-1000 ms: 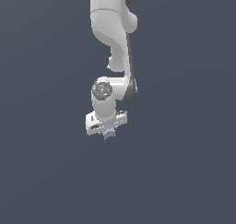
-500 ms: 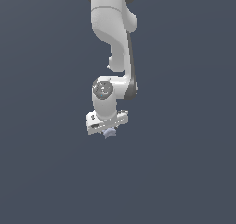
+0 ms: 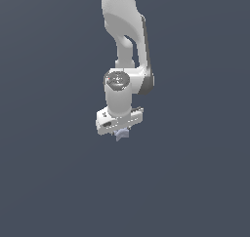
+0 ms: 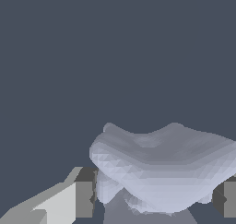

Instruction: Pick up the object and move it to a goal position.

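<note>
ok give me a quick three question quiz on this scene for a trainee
1. True or false: the object sits between the pincer fingers.
2. What colour is the object? A) red B) pale bluish-grey C) green
3. In the wrist view, the object's shape is smooth or lumpy?

Key: 1 true; 2 B; 3 lumpy

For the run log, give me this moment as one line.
arm: over plain surface | claw: shut on object | object: between fingers | goal: not visible
</note>
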